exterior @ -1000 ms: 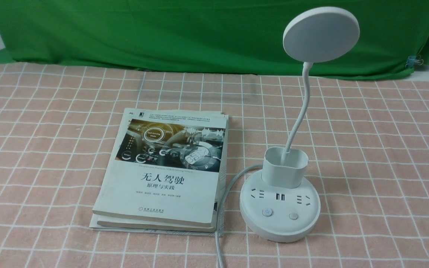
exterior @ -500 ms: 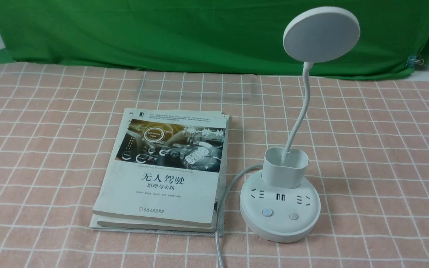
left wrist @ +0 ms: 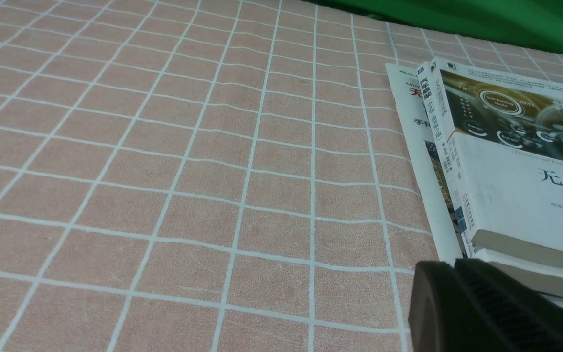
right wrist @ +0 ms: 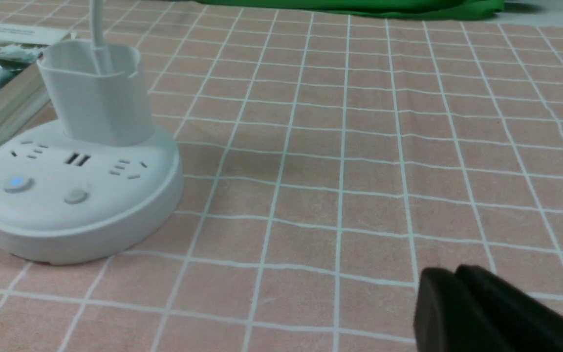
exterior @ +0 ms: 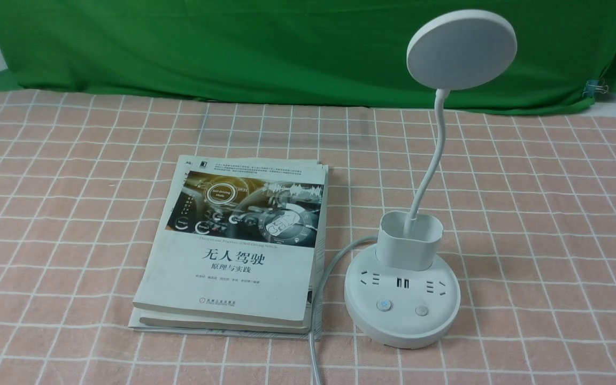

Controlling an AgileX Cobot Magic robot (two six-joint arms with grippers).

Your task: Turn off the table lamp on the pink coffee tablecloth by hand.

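The lamp [exterior: 402, 299] stands on the pink cloth [exterior: 554, 214] toward the desk's near edge and right of its middle. Its round base sits just beside a stack of books [exterior: 233, 251], and a grey cord [exterior: 316, 342] runs off toward the near edge between the two. On the base, one button [exterior: 384, 305] glows blue and a plain button [exterior: 421, 310] sits beside it; which of them controls the light cannot be told. The disc head [exterior: 461, 49] faces the camera, and its light looks off.

Neither arm has reached the lamp. The left gripper [left wrist: 462, 293] sits near the desk's near left corner, close to the books, and its fingers appear pressed together. The right gripper [right wrist: 457, 298] hovers low over bare cloth to the right of the base, well apart from it, and it is slightly open with nothing held.

The main risks appear to be these:
- Pressing the wrong button might cut the sockets instead of the light.
- A sideways push could slide the light base across the cloth or into the books.
- An arm coming in high could strike the gooseneck [exterior: 430, 160] or cup [exterior: 409, 243] and tip the lamp.
- The left arm would have to cross the books and the cord, so the right arm seems the safer choice.
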